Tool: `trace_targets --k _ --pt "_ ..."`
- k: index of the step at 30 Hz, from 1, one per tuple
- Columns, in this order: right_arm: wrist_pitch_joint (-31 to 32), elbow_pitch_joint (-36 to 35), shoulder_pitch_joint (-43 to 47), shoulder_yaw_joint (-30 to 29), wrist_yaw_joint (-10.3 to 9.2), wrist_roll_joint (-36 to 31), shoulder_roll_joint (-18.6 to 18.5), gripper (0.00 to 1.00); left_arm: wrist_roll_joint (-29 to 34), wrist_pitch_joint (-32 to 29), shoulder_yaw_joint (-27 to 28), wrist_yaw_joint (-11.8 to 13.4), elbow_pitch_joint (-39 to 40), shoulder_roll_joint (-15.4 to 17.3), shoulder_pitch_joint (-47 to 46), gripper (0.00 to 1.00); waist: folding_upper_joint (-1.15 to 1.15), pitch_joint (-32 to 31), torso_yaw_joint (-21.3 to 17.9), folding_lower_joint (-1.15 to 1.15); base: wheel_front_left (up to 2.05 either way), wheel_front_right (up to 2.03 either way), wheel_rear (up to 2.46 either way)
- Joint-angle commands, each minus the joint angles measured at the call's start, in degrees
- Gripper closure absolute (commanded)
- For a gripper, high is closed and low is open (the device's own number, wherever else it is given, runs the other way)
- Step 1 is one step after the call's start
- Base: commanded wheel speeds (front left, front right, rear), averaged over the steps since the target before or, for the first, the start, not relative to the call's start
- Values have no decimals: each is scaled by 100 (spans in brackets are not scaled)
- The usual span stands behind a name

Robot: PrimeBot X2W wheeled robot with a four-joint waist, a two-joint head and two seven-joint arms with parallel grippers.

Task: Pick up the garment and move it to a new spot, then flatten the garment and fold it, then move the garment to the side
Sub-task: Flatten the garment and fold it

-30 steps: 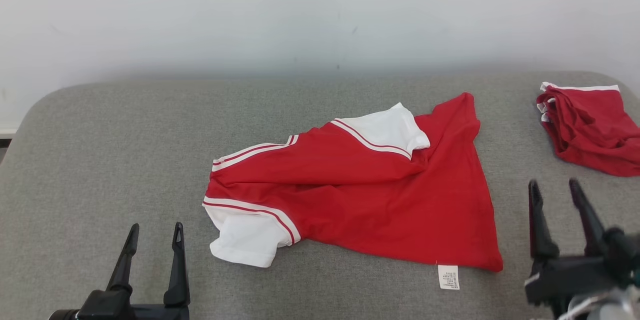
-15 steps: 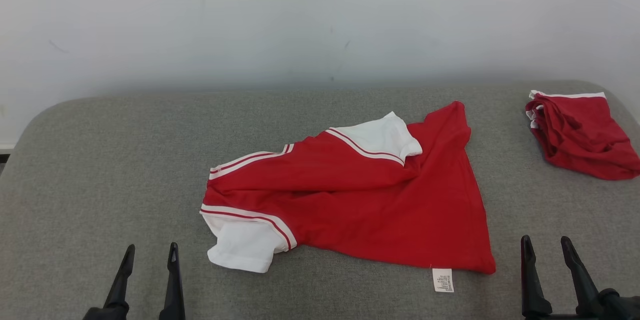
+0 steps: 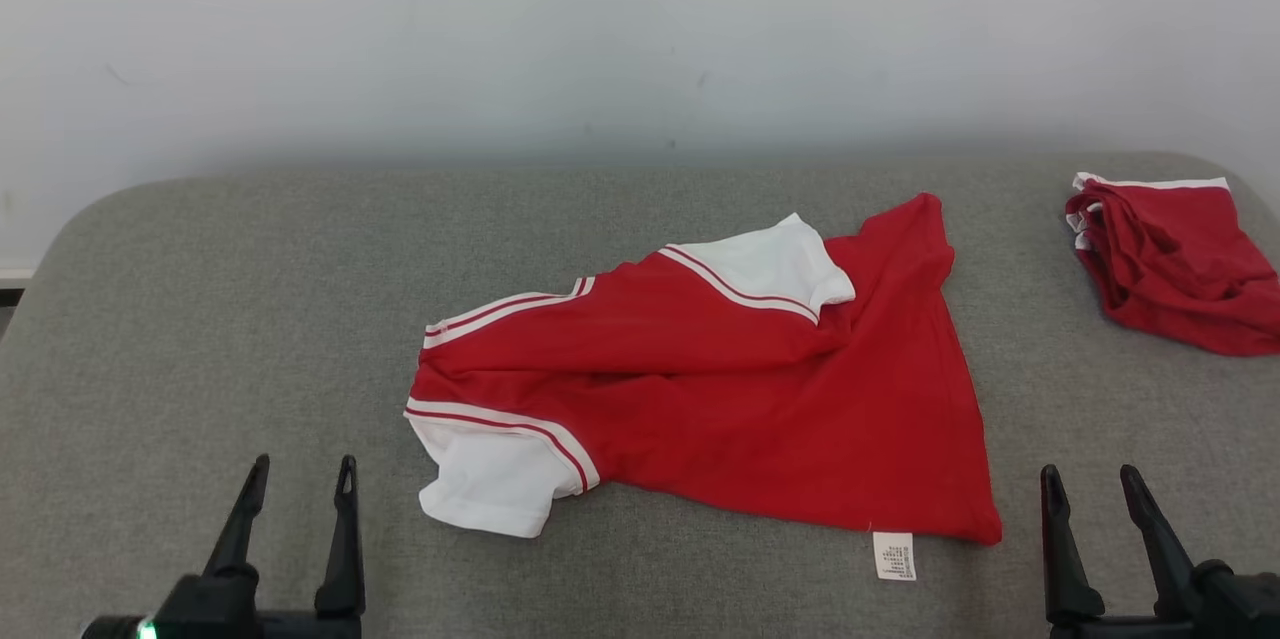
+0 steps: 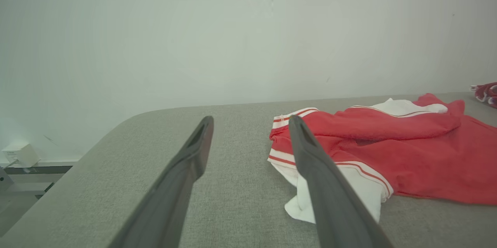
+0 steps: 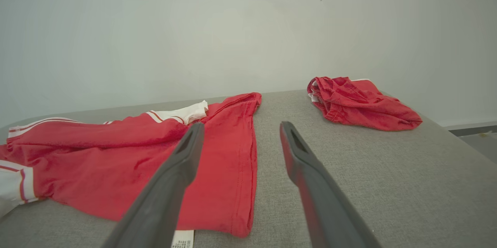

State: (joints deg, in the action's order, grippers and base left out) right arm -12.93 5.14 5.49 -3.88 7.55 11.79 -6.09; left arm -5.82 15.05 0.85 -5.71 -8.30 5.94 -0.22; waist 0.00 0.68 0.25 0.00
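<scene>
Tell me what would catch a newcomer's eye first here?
The bright red T-shirt with white sleeves, lying crumpled in the middle of the grey padded surface, grabs the eye first. A second red garment sits bunched at the far right edge. Two pairs of long dark jaws stand open and empty at the lower left and lower right corners of the head view.

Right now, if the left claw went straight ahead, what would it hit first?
Probably nothing nearby: ahead of the left gripper lies bare grey cushion, then the wall. The red shirt sits off to its right; depth is hard to judge.
</scene>
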Motion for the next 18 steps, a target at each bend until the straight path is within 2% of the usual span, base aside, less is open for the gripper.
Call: trace_targets --k 1,7,18 --pt "20 116 -159 25 -15 -11 -99 0 7 -3 -64 -50 -115 104 -257 0 0 121 5 0 0 0 0" --pt "127 681 -590 90 -15 -25 -236 0 -61 -182 -383 -134 -689 314 -883 0 0 432 -14 0 0 0 0" --pt "154 1778 -1191 347 -15 28 -197 0 -347 -269 -1168 -172 -2084 518 -1730 0 0 897 -26 0 0 0 0"
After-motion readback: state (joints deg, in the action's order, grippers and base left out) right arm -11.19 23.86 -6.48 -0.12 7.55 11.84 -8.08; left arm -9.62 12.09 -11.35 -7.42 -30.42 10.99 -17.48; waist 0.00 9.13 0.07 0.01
